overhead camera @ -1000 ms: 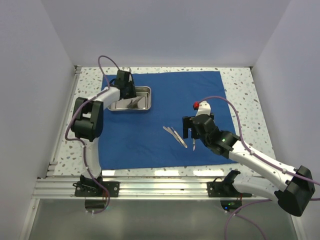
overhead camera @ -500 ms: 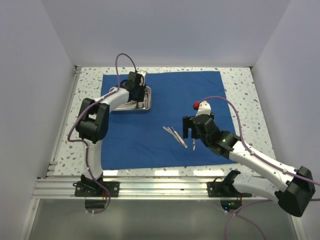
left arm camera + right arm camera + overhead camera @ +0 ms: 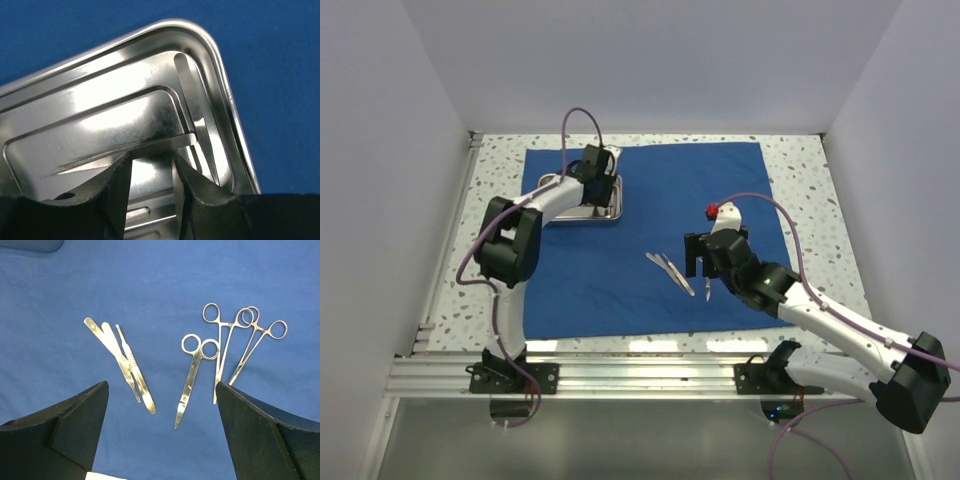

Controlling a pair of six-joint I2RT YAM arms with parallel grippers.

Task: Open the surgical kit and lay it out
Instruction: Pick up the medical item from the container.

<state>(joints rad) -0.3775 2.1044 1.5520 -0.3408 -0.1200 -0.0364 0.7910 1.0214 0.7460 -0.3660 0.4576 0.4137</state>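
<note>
Emptying the steel tray [image 3: 220,65] at the drape's [image 3: 650,200] ten o'clock: my left end effector [image 3: 152,157] straddles the tweezers [image 3: 192,95], half-closed; I cannot tell if it pinches. My right end effector [image 3: 161,390] hangs spread over laid-out scissors [image 3: 192,372]. Next needs a firm pinch, then lift.

A white tabletop [image 3: 800,170] flecked with small dark and grey speckles shows as bare strips along its far, left and right sides. It is boxed in by plain white walls [image 3: 650,60] that rise at the back and on both sides. A silver aluminium rail [image 3: 640,372] with lengthwise slots spans the near edge, a thinner metal rail [image 3: 448,240] runs along the left side, and a smooth grey surface [image 3: 640,440] lies below the near rail.
</note>
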